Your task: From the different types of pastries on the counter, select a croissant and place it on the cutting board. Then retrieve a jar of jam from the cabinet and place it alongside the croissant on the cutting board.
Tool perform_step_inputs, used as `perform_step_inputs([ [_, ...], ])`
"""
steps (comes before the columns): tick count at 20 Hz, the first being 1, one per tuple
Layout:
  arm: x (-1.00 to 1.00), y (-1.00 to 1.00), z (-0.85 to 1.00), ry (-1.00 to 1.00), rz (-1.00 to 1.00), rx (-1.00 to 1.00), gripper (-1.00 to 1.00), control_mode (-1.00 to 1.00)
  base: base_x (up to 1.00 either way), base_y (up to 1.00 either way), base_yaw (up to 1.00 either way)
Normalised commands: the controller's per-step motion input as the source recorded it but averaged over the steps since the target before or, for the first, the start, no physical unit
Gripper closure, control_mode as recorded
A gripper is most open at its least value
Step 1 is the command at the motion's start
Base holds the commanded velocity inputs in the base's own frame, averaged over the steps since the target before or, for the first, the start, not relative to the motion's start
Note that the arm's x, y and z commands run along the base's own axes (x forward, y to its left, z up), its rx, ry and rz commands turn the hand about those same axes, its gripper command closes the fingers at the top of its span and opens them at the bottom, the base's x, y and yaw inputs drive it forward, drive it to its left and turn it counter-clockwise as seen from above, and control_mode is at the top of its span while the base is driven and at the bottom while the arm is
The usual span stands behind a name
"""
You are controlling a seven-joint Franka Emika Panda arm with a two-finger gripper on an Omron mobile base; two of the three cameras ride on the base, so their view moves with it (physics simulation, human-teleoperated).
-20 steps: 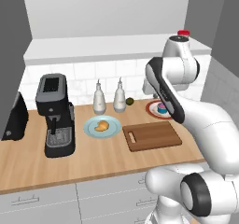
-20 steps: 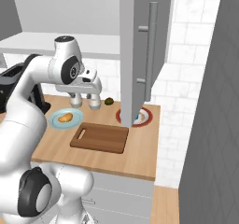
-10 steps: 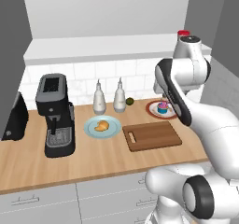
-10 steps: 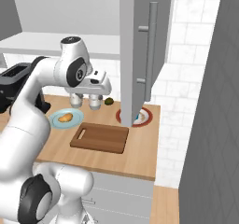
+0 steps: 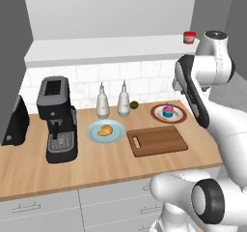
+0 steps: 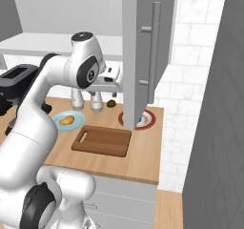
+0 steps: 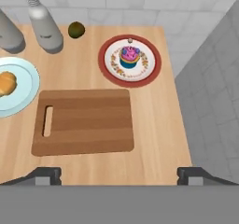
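i see the croissant [image 5: 104, 130] lying on a pale blue plate [image 5: 117, 131] at the middle of the left base view, and at the left edge of the hand view. the cupcake [image 7: 129, 56] sits in the centre of a red-rimmed plate [image 7: 151, 70] in the upper middle of the hand view. the cutting board [image 7: 88, 122] is bare, lying flat on the table [image 7: 158, 139] between the two plates and a little nearer the camera, its slot handle toward the croissant side. two white bottles [image 5: 101, 102] stand side by side behind the blue plate, with a small dark green fruit [image 7: 76, 30] just beside them. a black coffee machine [image 5: 58, 119] stands at the left of the left base view. the jar of jam [image 5: 189, 37] stands on the cabinet shelf [image 5: 111, 47] at the upper right of that view.

my tool [image 7: 119, 175] hangs high over the table, looking down, with its two dark fingertips [image 7: 44, 175] spread wide at the bottom corners of the hand view and nothing between them. the board lies straight below it; the croissant is well off to the left of it.
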Motion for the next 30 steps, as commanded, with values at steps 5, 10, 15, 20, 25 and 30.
perform_step_inputs([
  [5,-0.13,-0.25,0.28,-0.19,0.00,-0.02,-1.00,-1.00,0.00,0.00,0.00],
  [10,0.02,-0.09,0.31,-0.22,-0.02,-0.02,-1.00,-1.00,0.00,0.00,0.00],
  [15,0.20,0.00,0.44,-0.22,-0.05,-0.04,-1.00,-1.00,0.00,0.00,0.00],
  [20,0.15,0.00,0.57,-0.17,-0.06,-0.04,-1.00,-1.00,0.00,0.00,0.00],
  [25,0.20,0.00,0.80,-0.09,-0.04,0.00,-1.00,-1.00,0.00,0.00,0.00],
  [30,0.17,-0.07,0.81,-0.05,-0.03,0.00,-1.00,-1.00,0.00,0.00,0.00],
])
